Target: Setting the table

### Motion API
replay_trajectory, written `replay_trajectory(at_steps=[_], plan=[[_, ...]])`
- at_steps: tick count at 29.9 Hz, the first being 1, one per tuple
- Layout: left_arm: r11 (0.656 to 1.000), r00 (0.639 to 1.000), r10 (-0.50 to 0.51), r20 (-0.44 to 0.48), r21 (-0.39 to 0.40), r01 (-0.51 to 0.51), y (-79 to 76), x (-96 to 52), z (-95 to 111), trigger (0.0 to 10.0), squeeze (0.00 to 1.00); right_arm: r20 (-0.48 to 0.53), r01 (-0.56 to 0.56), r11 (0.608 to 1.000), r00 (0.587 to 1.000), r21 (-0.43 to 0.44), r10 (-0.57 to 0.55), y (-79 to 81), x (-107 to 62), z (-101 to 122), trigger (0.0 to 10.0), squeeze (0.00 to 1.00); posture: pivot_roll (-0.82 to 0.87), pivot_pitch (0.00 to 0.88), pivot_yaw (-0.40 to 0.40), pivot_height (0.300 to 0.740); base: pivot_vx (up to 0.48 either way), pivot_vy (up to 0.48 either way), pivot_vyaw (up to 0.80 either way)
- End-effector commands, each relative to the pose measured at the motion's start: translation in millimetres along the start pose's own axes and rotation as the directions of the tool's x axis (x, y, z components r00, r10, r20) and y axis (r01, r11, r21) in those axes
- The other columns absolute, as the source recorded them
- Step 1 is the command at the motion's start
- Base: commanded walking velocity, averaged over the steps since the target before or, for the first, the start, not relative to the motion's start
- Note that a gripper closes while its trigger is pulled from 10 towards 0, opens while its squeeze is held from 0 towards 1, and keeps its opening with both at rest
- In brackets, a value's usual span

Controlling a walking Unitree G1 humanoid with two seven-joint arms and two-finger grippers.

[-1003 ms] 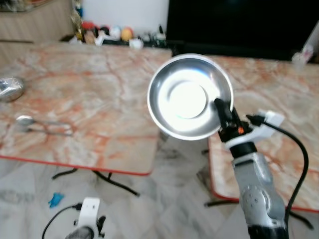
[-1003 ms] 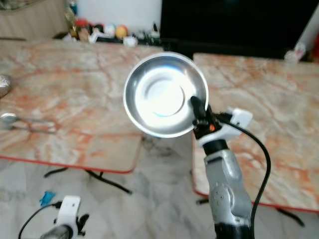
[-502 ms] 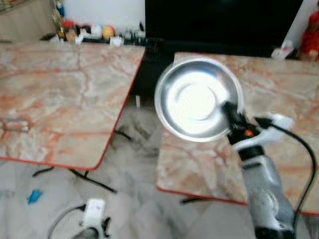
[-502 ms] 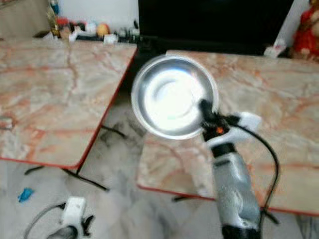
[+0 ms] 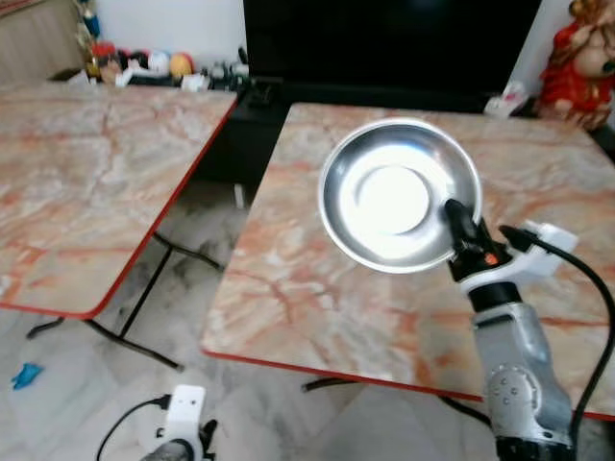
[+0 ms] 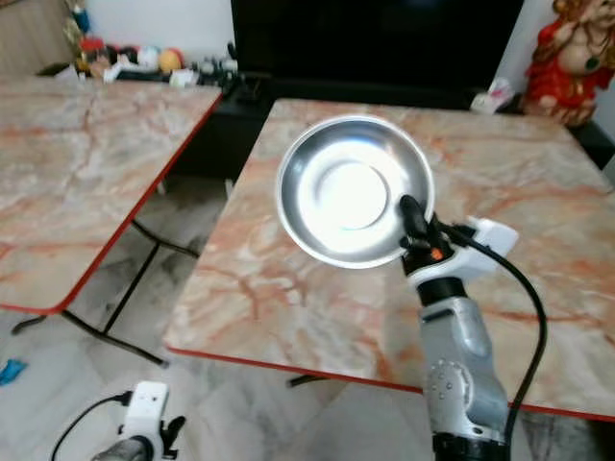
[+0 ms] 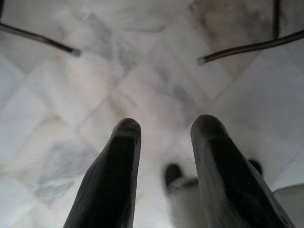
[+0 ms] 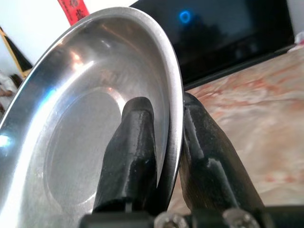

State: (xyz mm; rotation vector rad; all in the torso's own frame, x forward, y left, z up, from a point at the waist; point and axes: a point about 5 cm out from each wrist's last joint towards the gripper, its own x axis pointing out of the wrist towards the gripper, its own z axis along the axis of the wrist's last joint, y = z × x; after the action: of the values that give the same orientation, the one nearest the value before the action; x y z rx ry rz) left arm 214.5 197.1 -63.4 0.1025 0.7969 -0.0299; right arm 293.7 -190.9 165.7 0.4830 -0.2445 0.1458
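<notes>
Shiny steel bowl [image 5: 399,194], glossy marble-look table [image 5: 317,288], matt blk gripper fingers [image 8: 130,156].

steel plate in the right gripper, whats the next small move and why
Probably lower it toward the marble table. The right gripper is pinching the steel plate by its rim, one finger inside and one outside, and holds it tilted above the tabletop rather than resting on it. The surface under it looks bare, so levelling the plate on the way down seems sensible.

I'm in a home living room: big dark TV screen [image 5: 389,43] beyond the right gripper [image 6: 411,213], red figurine [image 6: 567,53] off to its right, two marble-pattern folding tables [image 5: 288,279], marble tile floor [image 7: 142,85] under the left gripper [image 7: 164,130].
</notes>
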Motion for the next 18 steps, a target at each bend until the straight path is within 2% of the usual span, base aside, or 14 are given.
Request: replay_trajectory(at_steps=[1, 8, 15, 18], plan=[[1.0, 0.999, 0.011, -0.036, -0.003, -0.011, 5.1, -2.5, -9.0, 10.0, 0.0, 0.021, -0.03, 1.0, 0.999, 0.009, 0.03, 9.5, 3.6, 2.9, 10.0, 0.0, 0.0, 0.0, -0.006, 0.74, 0.0, 0.0, 0.0], [1.0, 0.999, 0.008, -0.038, -0.003, -0.008, 4.7, -2.3, -8.8, 10.0, 0.0, 0.029, 0.013, 1.0, 0.999, -0.011, -0.012, 1.1, 2.2, 6.0, 10.0, 0.0, 0.01, 0.0, -0.004, 0.74, 0.0, 0.0, 0.0], [1.0, 0.999, 0.009, -0.04, -0.004, -0.009, 6.5, -2.6, -9.0, 10.0, 0.0, 0.033, 0.148, 0.986, 0.989, -0.077, -0.146, -29.0, -7.5, 16.7, 10.0, 0.0, 0.0, 0.0, -0.001, 0.74, 0.0, 0.0, 0.0], [1.0, 0.999, 0.007, -0.043, 0.0, -0.007, 7.0, -2.7, -9.3, 10.0, 0.0, 0.023, 0.182, 0.979, 0.983, -0.088, -0.181, -36.1, -11.4, 16.3, 10.0, 0.0, 0.0, 0.0, 0.001, 0.74, 0.0, 0.0, 0.0]])
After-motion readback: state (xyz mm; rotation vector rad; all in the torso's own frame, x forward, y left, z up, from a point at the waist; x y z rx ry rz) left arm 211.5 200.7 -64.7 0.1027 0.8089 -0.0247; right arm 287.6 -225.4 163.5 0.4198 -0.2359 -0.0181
